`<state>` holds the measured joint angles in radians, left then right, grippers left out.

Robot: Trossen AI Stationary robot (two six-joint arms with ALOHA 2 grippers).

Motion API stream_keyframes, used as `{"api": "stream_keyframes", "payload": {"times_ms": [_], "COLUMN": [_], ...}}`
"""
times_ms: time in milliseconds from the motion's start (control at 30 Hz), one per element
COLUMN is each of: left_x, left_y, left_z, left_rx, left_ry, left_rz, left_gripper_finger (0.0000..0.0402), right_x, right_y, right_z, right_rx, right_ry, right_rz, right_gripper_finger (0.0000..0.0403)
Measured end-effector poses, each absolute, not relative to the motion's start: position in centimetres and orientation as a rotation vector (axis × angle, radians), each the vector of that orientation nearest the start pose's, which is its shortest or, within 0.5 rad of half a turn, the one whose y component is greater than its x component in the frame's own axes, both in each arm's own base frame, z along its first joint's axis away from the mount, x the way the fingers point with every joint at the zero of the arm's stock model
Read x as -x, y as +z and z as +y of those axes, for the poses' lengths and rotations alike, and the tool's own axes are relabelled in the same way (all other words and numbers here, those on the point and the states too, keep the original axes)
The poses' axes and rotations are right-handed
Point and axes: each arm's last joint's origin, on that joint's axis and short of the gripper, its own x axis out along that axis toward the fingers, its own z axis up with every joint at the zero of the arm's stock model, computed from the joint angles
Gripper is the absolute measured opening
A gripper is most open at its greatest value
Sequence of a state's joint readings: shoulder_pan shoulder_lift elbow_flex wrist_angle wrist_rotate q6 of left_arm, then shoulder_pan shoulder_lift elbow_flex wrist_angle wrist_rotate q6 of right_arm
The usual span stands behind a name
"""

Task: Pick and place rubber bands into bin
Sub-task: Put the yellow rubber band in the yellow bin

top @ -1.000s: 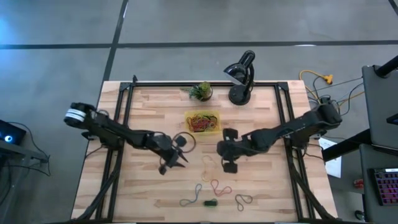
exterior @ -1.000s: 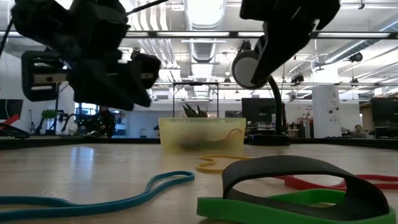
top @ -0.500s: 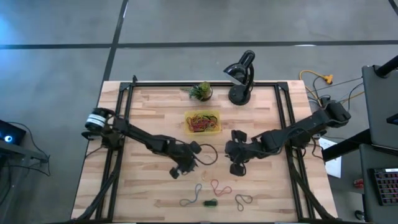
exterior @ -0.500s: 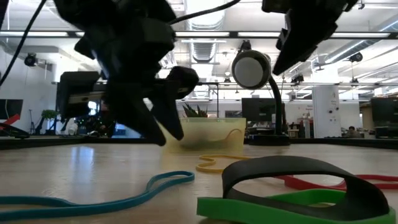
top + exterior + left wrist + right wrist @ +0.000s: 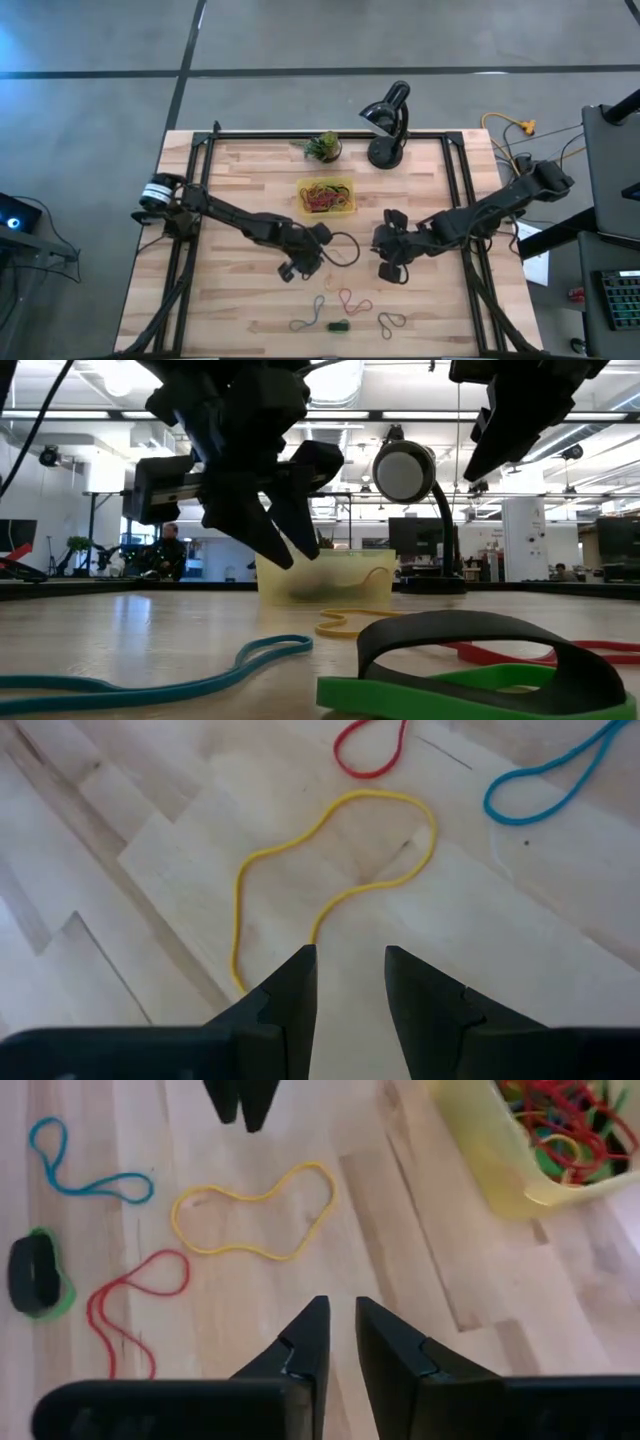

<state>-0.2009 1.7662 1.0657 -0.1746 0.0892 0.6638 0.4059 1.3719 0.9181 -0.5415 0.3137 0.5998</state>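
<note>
bin holds a heap of bands | yellow band and several others left on bench | left gripper jaws spread, empty | right gripper jaws narrowly parted, empty

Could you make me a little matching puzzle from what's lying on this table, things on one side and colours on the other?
Things:
1. bin
2. loop nearest the left gripper
3. loop beside the green band
4. long wavy loop

Colours:
A. red
B. blue
C. translucent yellow
D. solid yellow

Pairs: 1-C, 2-D, 3-A, 4-B
</note>
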Motion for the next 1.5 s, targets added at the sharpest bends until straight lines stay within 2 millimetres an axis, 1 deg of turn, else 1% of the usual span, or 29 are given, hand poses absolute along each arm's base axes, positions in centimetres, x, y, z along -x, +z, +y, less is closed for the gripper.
{"api": "stream_keyframes", "payload": {"times_ms": [167, 300, 367, 500, 567, 633, 767, 833, 1067, 1267, 1400, 1500], "left_x": [-35.4, -35.9, -36.6, -37.6, -37.9, -38.5, -38.9, -39.2, -40.1, -40.0, -39.7, -39.6], "left_y": [17.9, 17.4, 17.1, 15.4, 15.2, 15.5, 14.7, 14.9, 14.4, 14.8, 15.0, 15.0], "left_z": [-7.1, -7.0, -7.1, -7.4, -7.3, -7.2, -6.7, -6.4, -5.0, -3.7, -3.3, -3.3], "left_rx": [-0.689, -0.685, -0.693, -0.706, -0.708, -0.709, -0.697, -0.695, -0.631, -0.553, -0.521, -0.516], "left_ry": [-0.552, -0.56, -0.577, -0.611, -0.618, -0.607, -0.608, -0.596, -0.59, -0.601, -0.603, -0.606], "left_rz": [0.733, 0.741, 0.734, 0.79, 0.811, 0.793, 0.836, 0.837, 0.921, 1.001, 1.062, 1.076], "left_gripper_finger": [0.0105, 0.0105, 0.0105, 0.0105, 0.0105, 0.0105, 0.0105, 0.0105, 0.0105, 0.0105, 0.0105, 0.0105], "right_x": [-24.7, -24.7, -24.8, -24.8, -24.7, -24.7, -24.7, -24.7, -24.8, -24.8, -24.8, -24.9], "right_y": [22.9, 22.9, 22.9, 22.9, 22.9, 22.9, 22.9, 22.9, 23.0, 23.0, 23.0, 23.0], "right_z": [9.7, 9.7, 9.7, 9.7, 9.8, 9.9, 9.9, 9.9, 9.9, 10.0, 10.0, 10.0], "right_rx": [-0.202, -0.198, -0.199, -0.201, -0.199, -0.197, -0.194, -0.195, -0.201, -0.195, -0.194, -0.194], "right_ry": [-0.196, -0.196, -0.195, -0.192, -0.188, -0.185, -0.182, -0.182, -0.178, -0.174, -0.173, -0.173], "right_rz": [0.908, 0.91, 0.907, 0.905, 0.906, 0.906, 0.906, 0.904, 0.893, 0.891, 0.892, 0.891], "right_gripper_finger": [0.0047, 0.0047, 0.0047, 0.0047, 0.0047, 0.0047, 0.0047, 0.0047, 0.0047, 0.0047, 0.0047, 0.0047]}}
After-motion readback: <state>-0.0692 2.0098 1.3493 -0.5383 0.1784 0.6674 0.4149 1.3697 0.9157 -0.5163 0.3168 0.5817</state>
